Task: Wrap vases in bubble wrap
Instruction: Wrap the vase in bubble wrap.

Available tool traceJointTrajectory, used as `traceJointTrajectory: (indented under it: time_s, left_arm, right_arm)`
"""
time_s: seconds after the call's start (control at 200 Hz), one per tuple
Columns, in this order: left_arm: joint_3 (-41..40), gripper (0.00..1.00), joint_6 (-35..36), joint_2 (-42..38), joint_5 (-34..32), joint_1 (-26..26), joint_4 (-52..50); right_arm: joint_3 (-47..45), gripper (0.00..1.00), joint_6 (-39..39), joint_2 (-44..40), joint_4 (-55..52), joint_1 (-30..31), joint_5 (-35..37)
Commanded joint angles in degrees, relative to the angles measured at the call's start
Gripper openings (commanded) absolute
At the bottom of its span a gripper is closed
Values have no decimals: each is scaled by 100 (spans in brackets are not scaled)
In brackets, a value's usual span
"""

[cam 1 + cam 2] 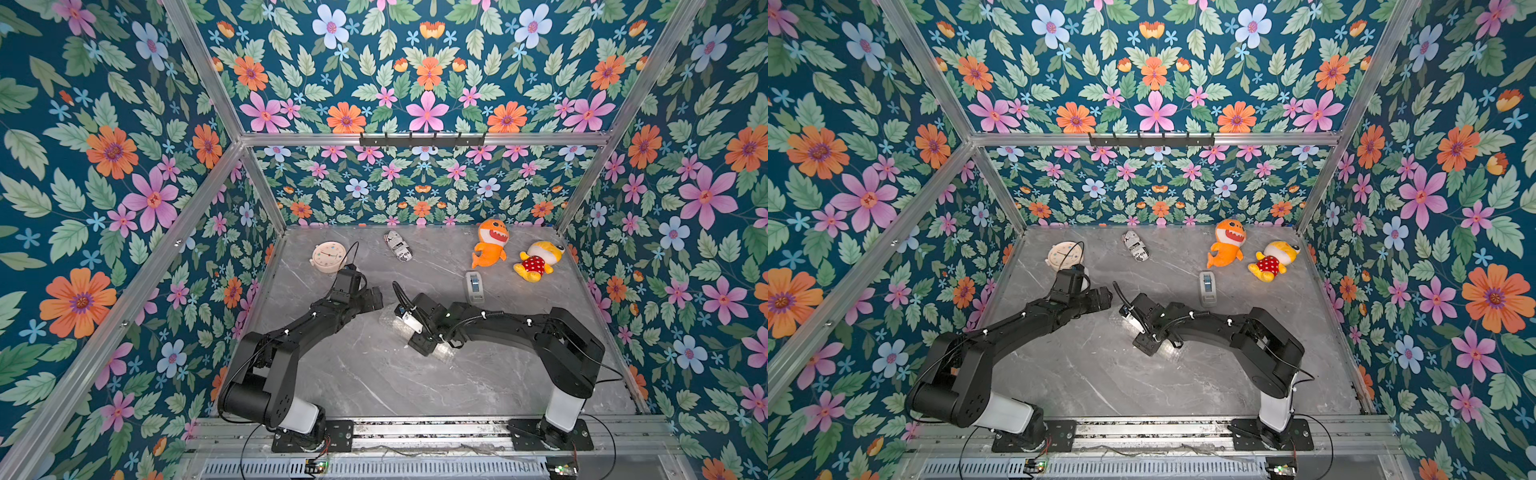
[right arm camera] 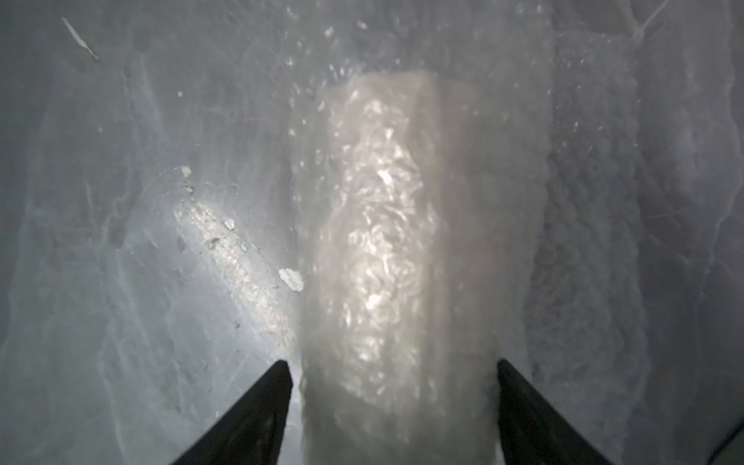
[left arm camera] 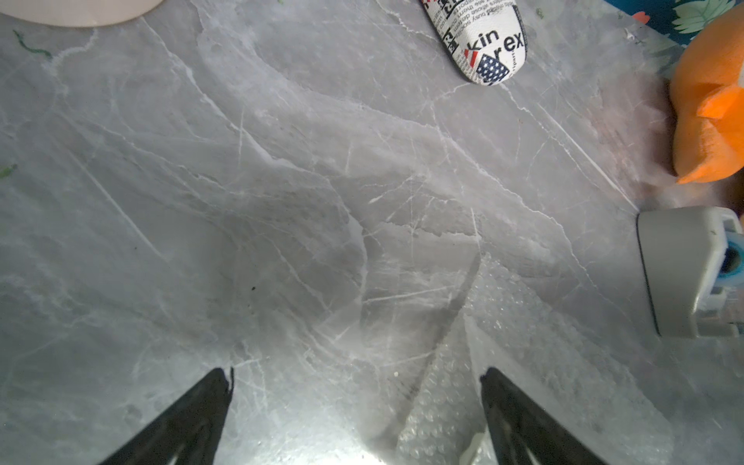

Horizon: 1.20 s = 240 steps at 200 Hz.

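Straddling the roll on the table, the right gripper (image 2: 390,362) has its fingers spread wide, one at each long side of the bundle. It pinches nothing, though whether a tip brushes the plastic cannot be told. Between those fingers lies the vase (image 2: 382,221), on its side and showing only as a cream shape through the bubble wrap (image 2: 583,201). The wrap is rolled around it, with a flat flap spreading on the grey marble table (image 1: 374,374) beside the roll. The left gripper (image 3: 356,372) is nearby, spread and empty, above bare table and a loose edge of the sheet. Farther out are a tape dispenser (image 1: 474,286) just beyond the right arm, then an orange shark plush (image 1: 490,245), a yellow plush (image 1: 538,262), a newsprint-patterned case (image 1: 398,246) and a round clock (image 1: 328,256) toward the back wall. The main wrapping looks done, since the vase is covered along its length. What seems left is rolling in the loose flap, closing the ends and perhaps taping the seam. No tape shows on the bundle.
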Motion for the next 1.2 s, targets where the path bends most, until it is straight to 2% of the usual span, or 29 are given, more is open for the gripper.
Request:
traceJointTrajectory:
  time_s: [0.0,0.11,0.375,0.565,0.7,0.805,0.995,1.115,1.195]
  left_arm:
    - [-17,99,31,-17,-35,9,58]
    - [-55,99,12,-44,-66,7,66]
    - [-123,99,-55,-144,-31,10,84]
    - [-198,99,-185,-275,52,9,105]
    - [-462,98,-413,-492,-242,10,193]
    - [-940,99,-549,-830,-293,9,642]
    - [-1658,100,-1144,-1350,281,7,1428]
    - [-1830,99,-1347,-1235,871,-54,1813]
    - [-2000,98,-1435,-1037,764,-248,2153]
  right_arm:
    - [-65,78,133,-70,-306,18,39]
    - [-236,77,231,-105,-251,52,44]
    - [-494,60,469,-64,-43,63,-47]
    - [-647,54,742,-110,221,25,-418]
    - [-879,53,1041,-192,550,-200,-959]
    - [-1002,53,1216,-172,666,-361,-1220]
    - [-1312,52,1782,-172,1102,-698,-1774]
    - [-1449,52,2141,-68,1454,-887,-2237]
    - [-1501,52,2283,3,1640,-996,-2470]
